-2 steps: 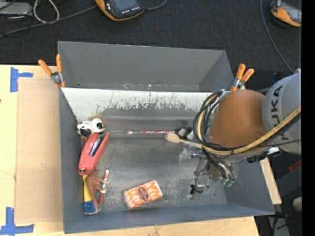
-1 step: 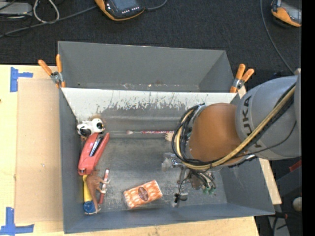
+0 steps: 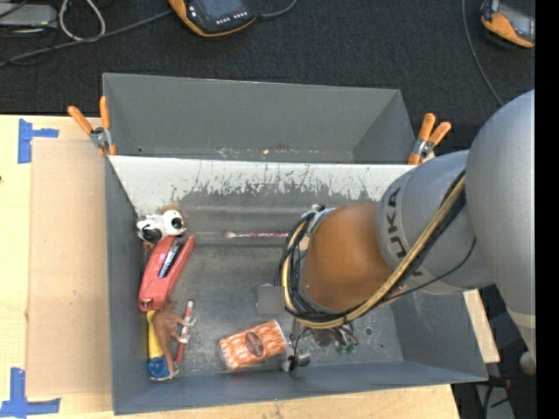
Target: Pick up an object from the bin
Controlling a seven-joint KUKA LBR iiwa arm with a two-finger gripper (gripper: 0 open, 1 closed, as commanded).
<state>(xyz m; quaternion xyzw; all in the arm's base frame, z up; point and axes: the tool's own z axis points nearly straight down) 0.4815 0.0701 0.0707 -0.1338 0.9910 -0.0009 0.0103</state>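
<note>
The gripper (image 3: pixel 297 361) hangs low near the bin's (image 3: pixel 253 133) six o'clock wall; whether it is wide or narrow cannot be told. The orange patterned packet (image 3: pixel 252 345) lies just beside it at nine o'clock, with its long axis running roughly eight-to-two. A red tool (image 3: pixel 165 271) lies well apart, toward ten.

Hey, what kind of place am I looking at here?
Probably a robotics lab: a KUKA arm reaches into a grey bin of odd items, with a teach pendant and loose cables on the dark floor.
</note>
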